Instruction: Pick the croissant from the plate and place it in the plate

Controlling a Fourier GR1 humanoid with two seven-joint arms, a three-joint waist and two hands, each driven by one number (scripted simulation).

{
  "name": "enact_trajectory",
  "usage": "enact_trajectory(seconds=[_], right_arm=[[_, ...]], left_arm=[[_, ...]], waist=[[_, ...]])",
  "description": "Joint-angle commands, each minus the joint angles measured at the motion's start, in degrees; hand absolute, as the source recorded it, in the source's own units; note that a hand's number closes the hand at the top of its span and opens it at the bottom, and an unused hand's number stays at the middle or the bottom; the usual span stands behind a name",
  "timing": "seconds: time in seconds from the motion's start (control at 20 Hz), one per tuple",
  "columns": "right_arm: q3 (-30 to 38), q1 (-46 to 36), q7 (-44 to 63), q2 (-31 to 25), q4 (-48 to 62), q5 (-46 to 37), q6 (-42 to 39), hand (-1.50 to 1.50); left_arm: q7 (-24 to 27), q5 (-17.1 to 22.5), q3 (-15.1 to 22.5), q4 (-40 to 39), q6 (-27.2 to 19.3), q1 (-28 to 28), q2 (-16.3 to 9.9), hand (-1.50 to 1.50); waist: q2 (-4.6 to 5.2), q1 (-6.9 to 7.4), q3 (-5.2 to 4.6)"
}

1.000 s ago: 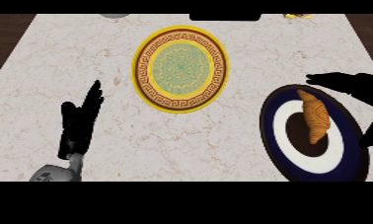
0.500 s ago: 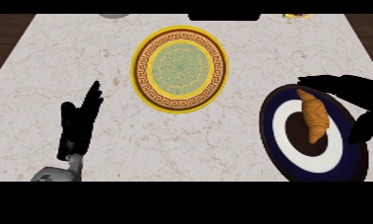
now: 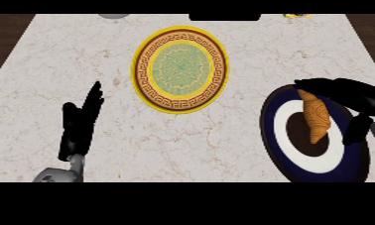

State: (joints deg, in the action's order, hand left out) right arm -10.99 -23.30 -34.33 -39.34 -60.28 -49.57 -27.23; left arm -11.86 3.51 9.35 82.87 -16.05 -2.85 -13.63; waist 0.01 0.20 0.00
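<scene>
A golden-brown croissant (image 3: pixel 316 115) lies on a dark blue and white plate (image 3: pixel 282 132) at the right of the counter. My right hand (image 3: pixel 348 96) hangs over that plate from the right, fingers curved above the croissant's far end and its thumb down beside the right flank. I cannot tell whether it touches the croissant. A yellow plate with a patterned brown rim and green centre (image 3: pixel 179 69) sits in the middle, with nothing on it. My left hand (image 3: pixel 79 125) rests open at the lower left, fingers pointing up.
The marble counter (image 3: pixel 73 55) spreads between both plates. A grey object (image 3: pixel 113 16), a dark object (image 3: pixel 223 17) and a small yellow item (image 3: pixel 298 16) sit along the far edge.
My right hand has moved left and down over the blue plate, with its fingers now reaching over the croissant's far end. The left hand and both plates have stayed put.
</scene>
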Motion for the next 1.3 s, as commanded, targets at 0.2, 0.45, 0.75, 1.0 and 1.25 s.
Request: enact_trajectory(seconds=[0.2,0.45,0.75,1.0,1.25], right_arm=[[0.7,-1.3,-2.1,4.9,6.2,-6.0,2.6,-1.50],[0.7,-0.1,-4.2,4.5,4.7,-8.9,6.1,1.50],[3.8,-1.5,-10.7,4.8,9.3,-10.4,10.6,1.50],[-0.4,-5.6,3.6,20.5,1.2,-11.1,8.7,1.50],[-7.8,-9.2,16.5,38.6,1.2,-10.7,10.3,1.50]], left_arm=[[0.2,-2.0,-0.9,2.4,1.5,2.7,2.0,0.00],[0.6,-1.5,-3.9,0.6,3.4,0.6,1.3,0.00],[1.7,-3.8,-3.3,-3.0,3.1,-1.0,4.8,0.00],[0.1,-2.5,-4.3,-0.3,4.6,0.0,2.7,0.00],[-1.2,-3.1,-1.7,0.1,5.5,-1.9,3.8,0.00]], waist=[[0.00,0.20,0.01],[-0.04,-0.08,0.00],[0.03,-0.09,0.00],[-0.60,-0.49,-0.17],[-0.10,4.81,-0.05]])
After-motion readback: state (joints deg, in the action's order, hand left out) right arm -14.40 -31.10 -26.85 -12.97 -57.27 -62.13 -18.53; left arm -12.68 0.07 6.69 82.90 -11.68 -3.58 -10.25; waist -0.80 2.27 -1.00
